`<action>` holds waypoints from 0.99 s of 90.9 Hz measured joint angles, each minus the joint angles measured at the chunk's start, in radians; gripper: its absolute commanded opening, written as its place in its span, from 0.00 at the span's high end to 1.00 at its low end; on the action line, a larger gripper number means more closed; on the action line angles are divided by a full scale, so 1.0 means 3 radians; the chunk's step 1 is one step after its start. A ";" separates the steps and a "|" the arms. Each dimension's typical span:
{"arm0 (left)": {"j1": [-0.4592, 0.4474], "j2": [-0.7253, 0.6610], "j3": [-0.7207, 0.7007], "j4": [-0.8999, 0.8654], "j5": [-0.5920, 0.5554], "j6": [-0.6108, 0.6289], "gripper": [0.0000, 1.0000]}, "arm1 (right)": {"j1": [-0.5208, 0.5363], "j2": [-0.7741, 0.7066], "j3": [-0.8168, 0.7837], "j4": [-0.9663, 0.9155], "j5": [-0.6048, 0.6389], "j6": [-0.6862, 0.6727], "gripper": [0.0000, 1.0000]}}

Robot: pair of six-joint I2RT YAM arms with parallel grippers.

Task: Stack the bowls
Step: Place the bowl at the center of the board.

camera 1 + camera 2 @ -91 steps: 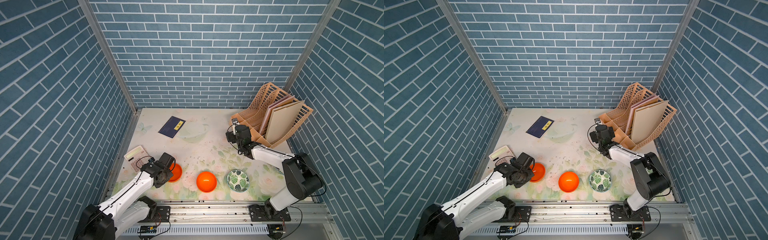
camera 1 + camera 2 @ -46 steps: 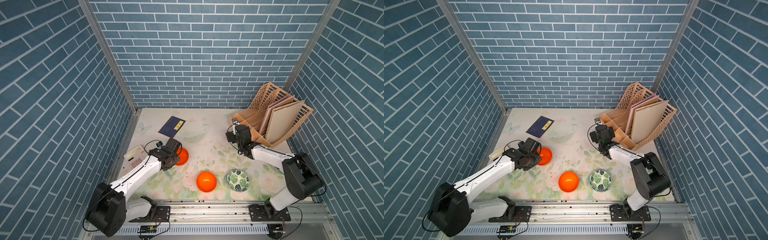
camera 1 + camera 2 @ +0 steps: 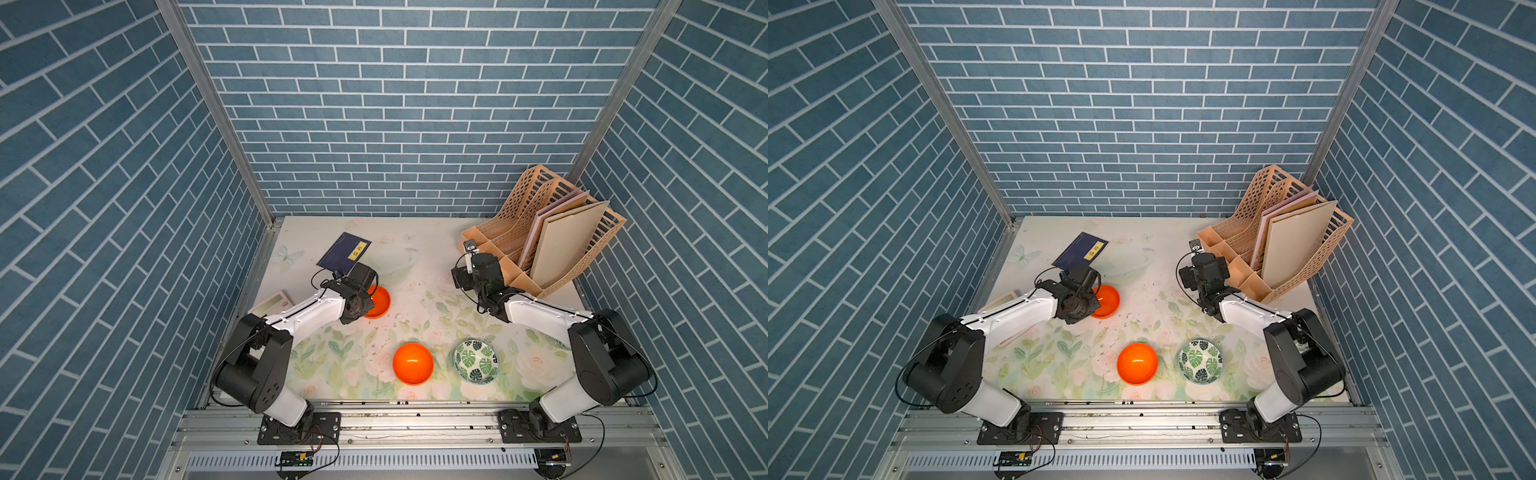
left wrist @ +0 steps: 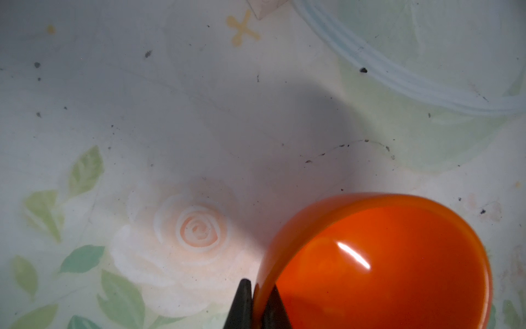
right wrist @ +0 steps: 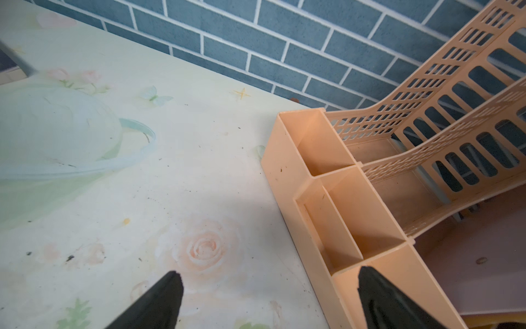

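My left gripper [image 4: 259, 287] is shut on the rim of a glossy orange bowl [image 4: 384, 265], one finger inside and one outside. In both top views this bowl [image 3: 379, 301] [image 3: 1108, 301] is at the middle left of the table, partly under my left wrist. A second orange bowl [image 3: 412, 363] [image 3: 1137, 363] sits near the front edge. Beside it stands a white bowl with green leaves [image 3: 476, 360] [image 3: 1200, 360]. My right gripper [image 5: 269, 279] is open and holds nothing, low over the table beside the organiser.
A peach file organiser [image 3: 552, 241] [image 5: 355, 185] holding boards fills the back right corner. A navy booklet [image 3: 344, 255] lies at the back left, and a calculator [image 3: 272, 301] lies by the left wall. Brick walls close in three sides.
My left arm has carried the orange bowl from near the front left edge back toward the middle of the table. The right arm and the other two bowls have not moved.
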 measured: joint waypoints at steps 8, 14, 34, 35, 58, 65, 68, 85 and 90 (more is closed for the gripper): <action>0.0004 0.0057 0.0001 -0.0005 0.0015 0.0017 1.00 | 0.0022 -0.0008 0.0000 0.0000 -0.0031 0.0001 0.00; 0.0011 0.0086 0.0003 -0.0003 0.0015 0.0024 1.00 | 0.0036 -0.0008 0.0000 -0.0009 -0.0042 0.0001 0.00; 0.0076 0.0085 0.0003 0.0028 0.0028 0.0047 0.74 | 0.0062 -0.0008 0.0001 -0.0033 -0.0062 0.0001 0.00; 0.0079 0.0084 0.0001 0.0034 0.0028 0.0042 0.71 | 0.0062 -0.0008 0.0000 -0.0036 -0.0061 0.0001 0.00; 0.0097 -0.0069 -0.0003 0.0069 0.0038 0.0155 0.33 | 0.0113 -0.0008 0.0015 -0.0122 -0.0126 -0.0003 0.01; 0.0100 -0.0182 0.0025 0.0041 0.0017 0.0200 0.21 | 0.0145 -0.0008 0.0056 -0.0202 -0.0203 -0.0014 0.06; 0.0102 -0.0235 0.0053 0.0015 -0.0003 0.0235 0.14 | 0.0167 -0.0010 0.0099 -0.0284 -0.0267 -0.0017 0.08; 0.0134 -0.0456 0.0436 -0.0153 -0.0338 0.0619 0.00 | 0.0460 -0.0121 0.0463 -0.0880 -0.0884 0.0004 0.13; 0.0154 -0.0437 0.0556 -0.0168 -0.0468 0.0722 0.00 | 0.0607 -0.0163 0.0573 -0.1076 -0.1076 0.0029 0.14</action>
